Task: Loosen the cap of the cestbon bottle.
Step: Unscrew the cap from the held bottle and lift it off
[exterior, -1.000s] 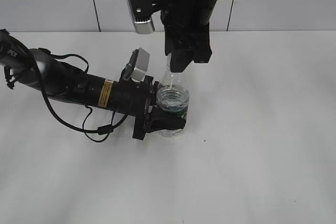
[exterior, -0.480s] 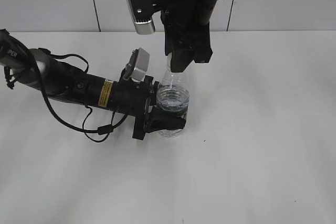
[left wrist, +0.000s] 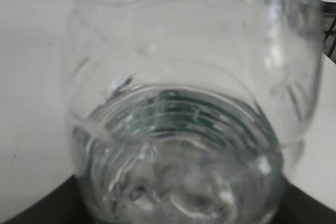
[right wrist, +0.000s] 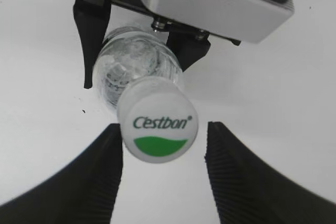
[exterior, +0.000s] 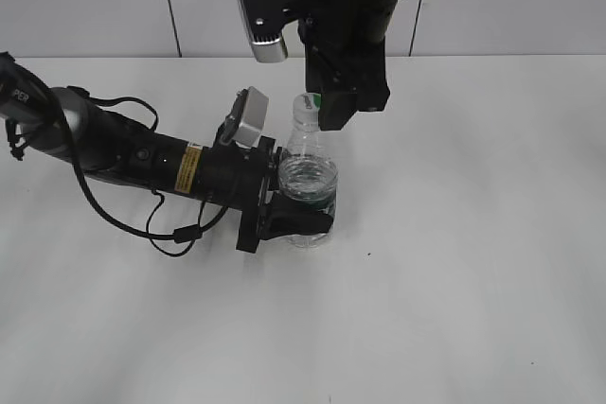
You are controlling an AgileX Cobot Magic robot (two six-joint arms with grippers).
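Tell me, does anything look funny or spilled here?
Nothing looks spilled or broken. The bottle stands upright on the white table, clamped by the left gripper. Its cap is on. The right gripper is open, with the cap off-centre, close to one finger.

We see the cestbon bottle (exterior: 309,182) as clear, glossy ribbed plastic, and its cap (right wrist: 157,126) as smooth white plastic with a slight sheen. The right gripper (right wrist: 164,174) has matt black fingers (right wrist: 233,179) with finely ridged inner faces. The left gripper (exterior: 289,218) looks like matt black plastic. The worktop (exterior: 454,281) is a smooth, matt white surface.
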